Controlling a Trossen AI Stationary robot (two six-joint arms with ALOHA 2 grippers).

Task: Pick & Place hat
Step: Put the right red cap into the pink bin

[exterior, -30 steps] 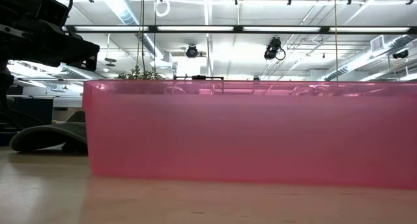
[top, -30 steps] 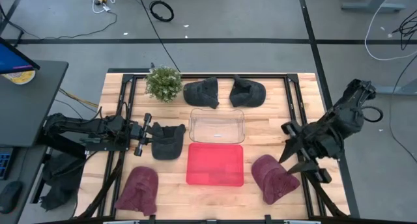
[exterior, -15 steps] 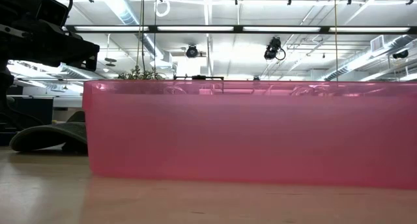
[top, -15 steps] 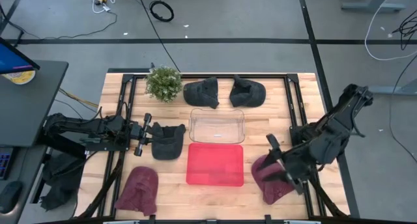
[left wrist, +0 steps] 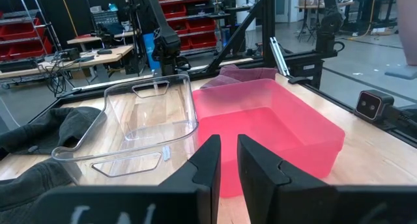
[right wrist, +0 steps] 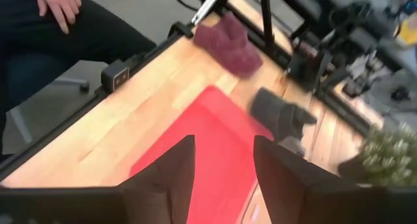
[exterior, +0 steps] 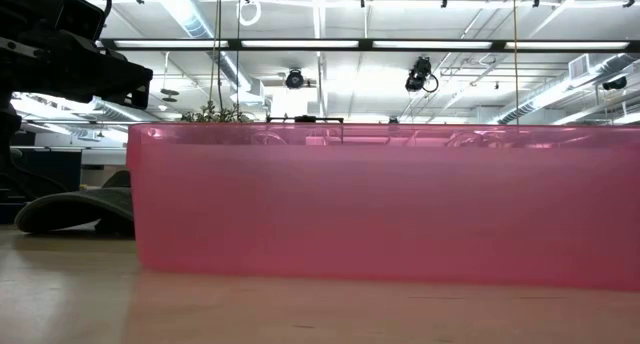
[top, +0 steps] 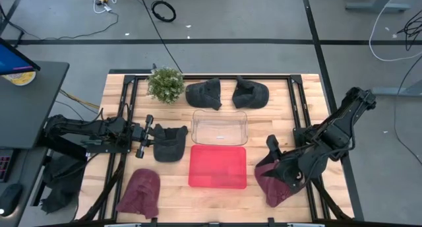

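Observation:
In the high view, a maroon hat point(top: 280, 184) lies flat on the table near its right near corner. My right gripper point(top: 270, 146) hovers over that hat's far-left part, open, pointing toward the red bin point(top: 217, 166). In its wrist view point(right wrist: 223, 159) only the bin shows between the fingers. My left gripper point(top: 150, 136) waits at the left, slightly open, just beside a dark hat point(top: 169, 143). Its wrist view point(left wrist: 229, 146) looks over the clear bin point(left wrist: 143, 113) and the red bin point(left wrist: 273, 126).
A second maroon hat point(top: 140, 193) lies at the near left. Two dark hats point(top: 204, 95) point(top: 252, 92) and a small plant point(top: 165, 84) sit along the far edge. The clear bin point(top: 219, 127) stands behind the red one. A person's hand point(right wrist: 58, 2) shows beyond the table.
My right arm has swung in from the table's right edge toward the left, and its gripper has turned to point at the red bin, ending above the right-hand maroon hat. No hat or bin has moved.

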